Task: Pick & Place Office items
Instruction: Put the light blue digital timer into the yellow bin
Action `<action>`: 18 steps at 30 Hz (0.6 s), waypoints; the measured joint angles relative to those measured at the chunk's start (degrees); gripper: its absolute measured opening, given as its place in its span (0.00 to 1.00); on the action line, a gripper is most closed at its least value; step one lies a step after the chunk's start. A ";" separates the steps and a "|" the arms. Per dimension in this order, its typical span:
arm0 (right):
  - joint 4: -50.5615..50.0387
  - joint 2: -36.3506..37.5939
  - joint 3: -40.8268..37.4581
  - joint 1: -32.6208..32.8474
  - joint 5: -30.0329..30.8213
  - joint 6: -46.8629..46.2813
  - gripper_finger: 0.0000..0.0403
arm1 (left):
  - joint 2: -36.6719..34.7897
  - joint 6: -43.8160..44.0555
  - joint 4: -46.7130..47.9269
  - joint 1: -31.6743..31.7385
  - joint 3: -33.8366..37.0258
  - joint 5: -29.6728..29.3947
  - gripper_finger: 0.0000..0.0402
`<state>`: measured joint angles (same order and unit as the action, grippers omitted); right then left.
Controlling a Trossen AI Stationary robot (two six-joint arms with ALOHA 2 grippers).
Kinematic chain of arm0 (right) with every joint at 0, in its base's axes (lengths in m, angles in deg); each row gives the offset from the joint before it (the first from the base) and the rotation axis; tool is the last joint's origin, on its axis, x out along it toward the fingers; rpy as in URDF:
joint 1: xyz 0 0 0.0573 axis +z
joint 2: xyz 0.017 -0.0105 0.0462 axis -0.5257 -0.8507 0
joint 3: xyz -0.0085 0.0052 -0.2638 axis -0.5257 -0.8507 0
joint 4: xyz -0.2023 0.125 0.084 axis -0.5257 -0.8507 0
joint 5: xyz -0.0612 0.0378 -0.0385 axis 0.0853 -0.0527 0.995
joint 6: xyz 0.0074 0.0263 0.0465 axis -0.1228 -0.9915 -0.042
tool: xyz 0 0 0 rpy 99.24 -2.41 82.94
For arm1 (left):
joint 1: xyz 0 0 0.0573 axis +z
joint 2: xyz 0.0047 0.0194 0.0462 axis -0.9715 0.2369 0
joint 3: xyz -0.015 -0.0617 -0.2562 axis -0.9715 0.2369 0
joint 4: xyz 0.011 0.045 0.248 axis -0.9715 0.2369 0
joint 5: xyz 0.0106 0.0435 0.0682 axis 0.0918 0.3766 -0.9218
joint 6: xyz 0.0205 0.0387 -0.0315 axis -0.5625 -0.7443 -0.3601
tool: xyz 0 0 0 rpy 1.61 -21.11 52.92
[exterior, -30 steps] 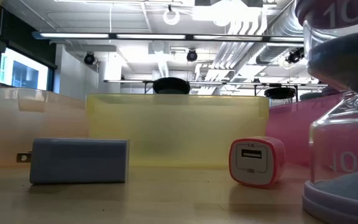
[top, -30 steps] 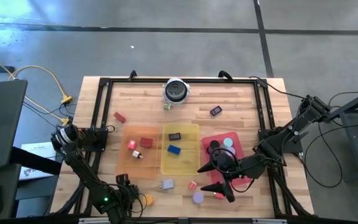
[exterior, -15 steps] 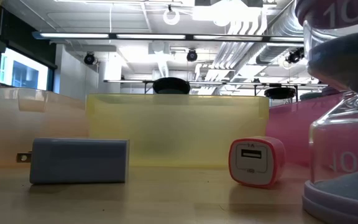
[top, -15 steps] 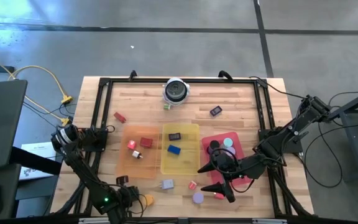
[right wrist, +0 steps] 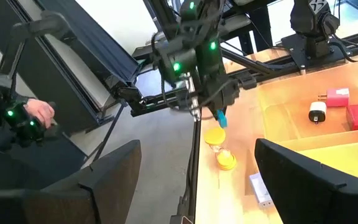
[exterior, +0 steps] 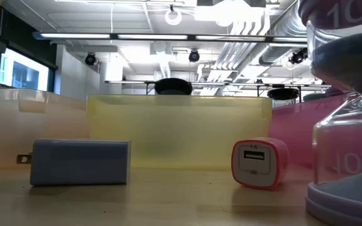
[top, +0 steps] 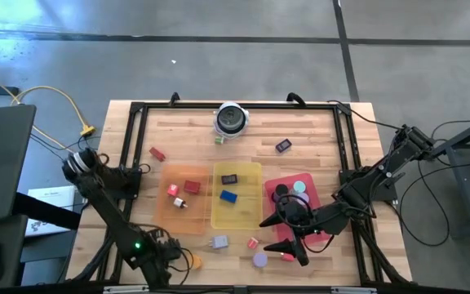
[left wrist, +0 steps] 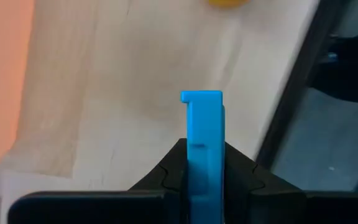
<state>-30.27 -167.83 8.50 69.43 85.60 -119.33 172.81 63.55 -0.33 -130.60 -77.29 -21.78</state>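
Your left gripper has its jaws clenched on a blue clip, lifted clear of the bench for carrying (right gripper waits, jaws released).

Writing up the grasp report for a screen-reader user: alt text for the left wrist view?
Close-up of the left gripper shut on a thin blue piece, which stands upright between its two dark fingers above the wooden table. The orange tray lies along one edge of the picture, and part of a yellow object shows at another.
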 joint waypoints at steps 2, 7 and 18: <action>0.02 0.00 0.00 0.04 -0.02 -0.02 0.76 | -3.04 -0.50 0.01 0.59 0.00 0.40 0.11; 0.09 0.00 0.00 0.04 -1.36 -1.31 0.76 | -10.84 -1.91 1.34 2.26 0.00 0.50 0.11; 0.04 0.00 0.01 0.15 -3.43 -1.38 0.76 | -21.21 -14.88 2.87 13.48 -0.11 -8.08 0.11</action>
<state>-30.23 -167.83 8.51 69.58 82.17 -120.71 151.60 48.66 2.55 -117.12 -77.40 -29.86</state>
